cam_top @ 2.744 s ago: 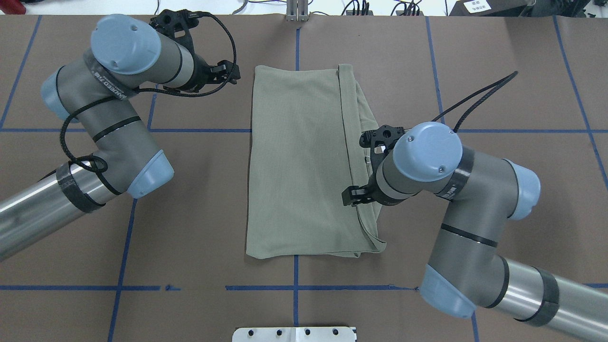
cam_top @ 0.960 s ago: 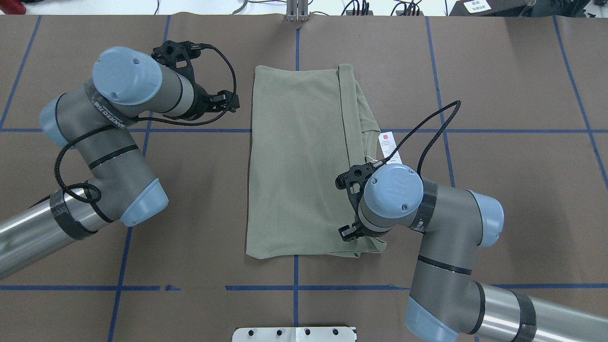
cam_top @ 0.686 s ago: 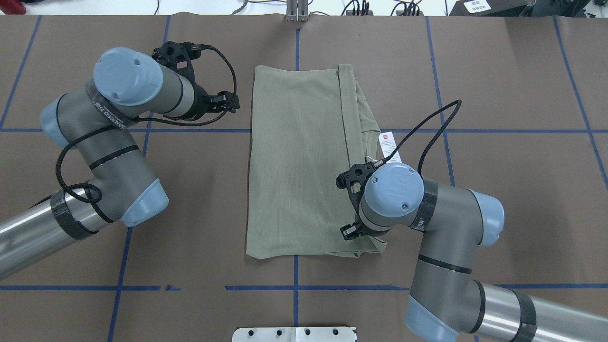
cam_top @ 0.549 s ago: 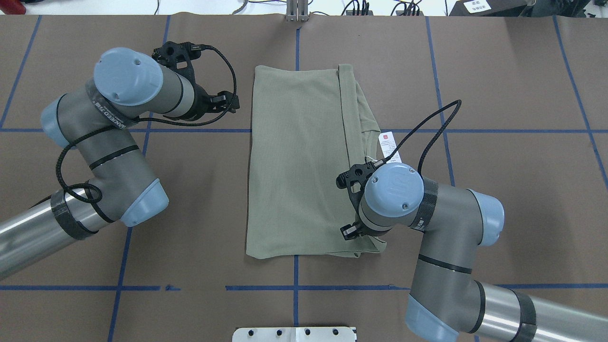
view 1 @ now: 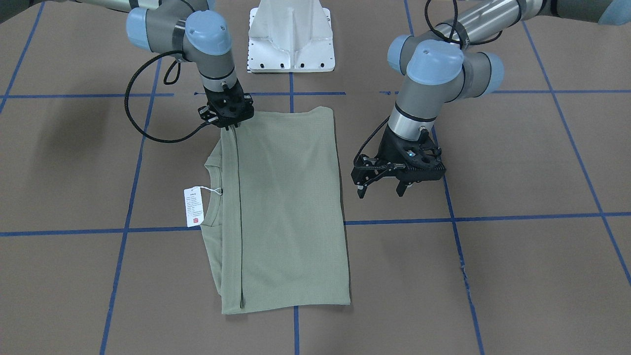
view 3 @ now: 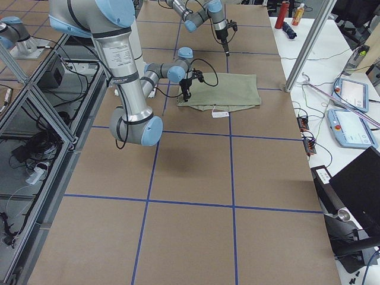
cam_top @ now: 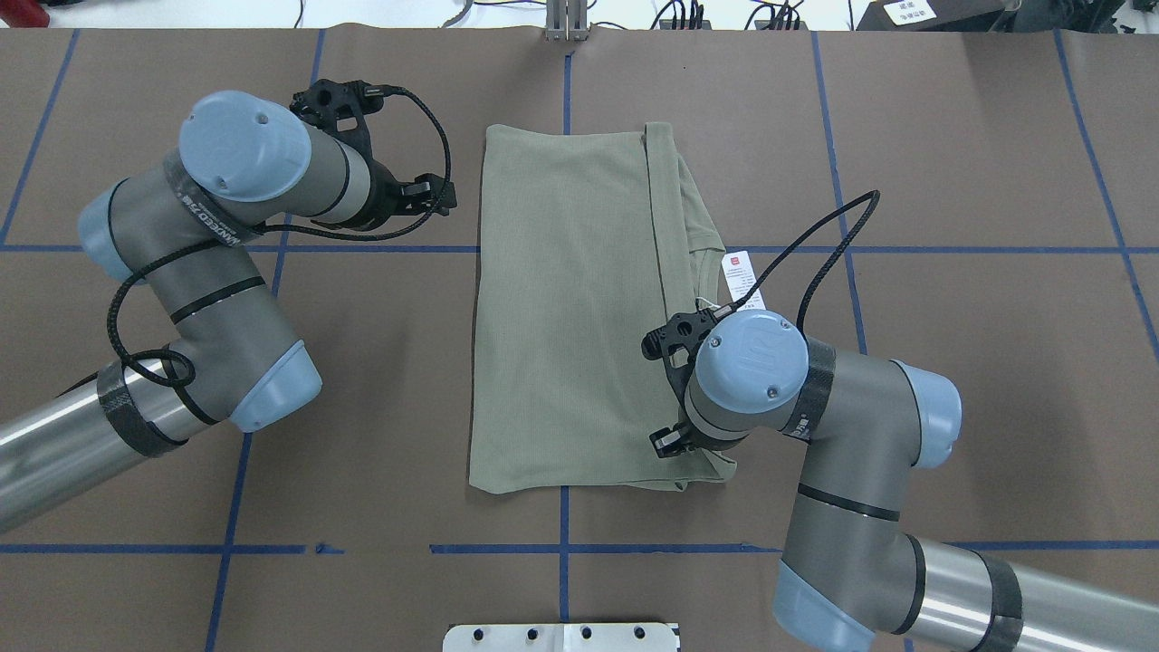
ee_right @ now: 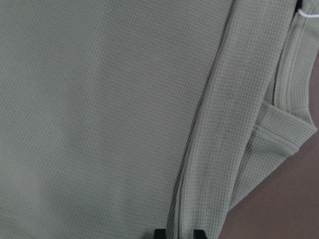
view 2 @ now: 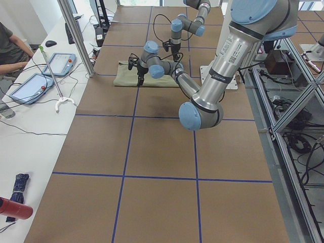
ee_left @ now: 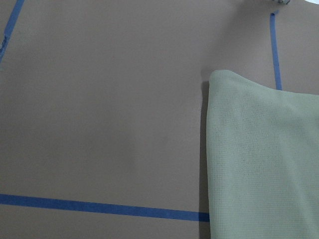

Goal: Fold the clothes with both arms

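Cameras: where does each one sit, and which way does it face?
Front-facing: across the table, facing the robot; shows left arm, right arm, base, shirt.
Overhead: behind the robot, looking down; both arms, shirt.
Exterior left: table's end; left arm nearest.
Exterior right: opposite end; right arm nearest.
Left wrist: looks down at shirt corner and table; no robot parts.
Right wrist: close over shirt; fingers' tips show.
Front-facing and overhead share the hang tag.

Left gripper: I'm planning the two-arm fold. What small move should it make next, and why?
Probably move the left gripper sideways to the shirt corner nearest the base and lower it. It hangs open over the table, off the cloth, while the right gripper seems part open at the opposite near corner.
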